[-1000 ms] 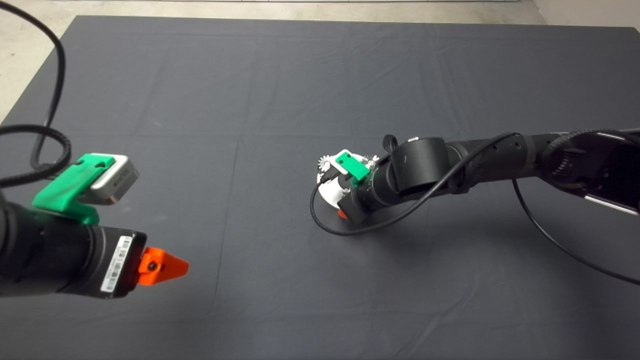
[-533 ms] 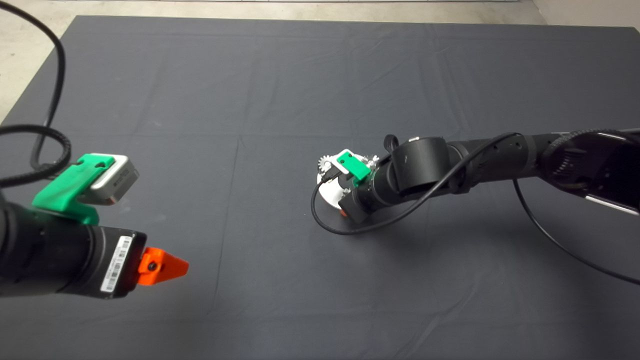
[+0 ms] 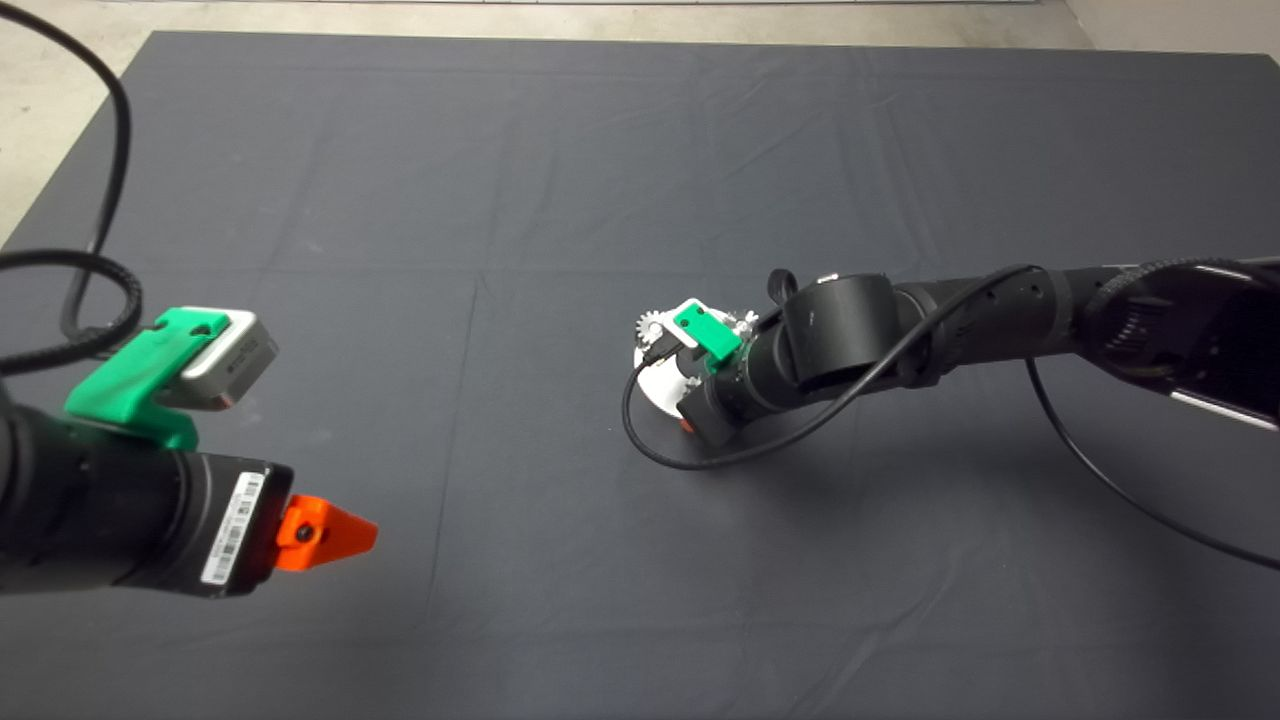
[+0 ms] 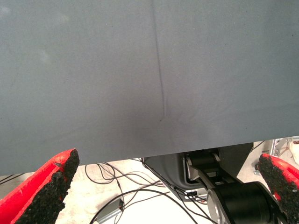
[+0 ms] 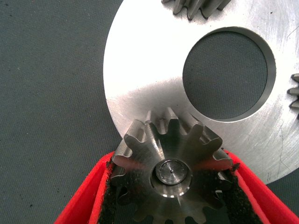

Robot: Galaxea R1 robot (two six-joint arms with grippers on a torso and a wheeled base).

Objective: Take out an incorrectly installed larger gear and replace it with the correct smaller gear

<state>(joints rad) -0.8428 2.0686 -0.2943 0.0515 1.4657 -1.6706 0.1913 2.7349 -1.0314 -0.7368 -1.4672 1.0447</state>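
Dark mat [image 3: 560,160] over the table, creased, with pale floor past its far edge.

Nearest, at the mat's lower left: left gripper [image 4: 168,158], parked above bare cloth, fingers [image 4: 46,186] spread wide, nothing between them.

Mid-mat, reaching in from the right: right gripper [image 5: 172,158], lowered onto a round steel plate [image 5: 140,70] and closed on a toothed gear, pads pressed to opposite flanks. Judged to be the larger gear [image 5: 173,137], seated on a pin [image 5: 172,171] that fills its bore and overhanging the plate's rim; identity not certain. Smaller gear not seen in any view.

Beyond the grip: large round hole [image 5: 226,74] through the plate, then two neighbouring gears, one at the far rim [image 5: 196,7], one to the side [image 5: 294,95].

Hazards, as judged:
- Jamming on the pin if drawn up at a tilt; cause, pull off the pin's axis.
- Whole plate lifted or dragged along with the gear; cause, a tight bore and an unclamped plate.
- Slipping out between the pads; cause, contact on tooth tips only.
- Snagging of the slack cable loop [image 3: 650,450] lying just beside the plate.
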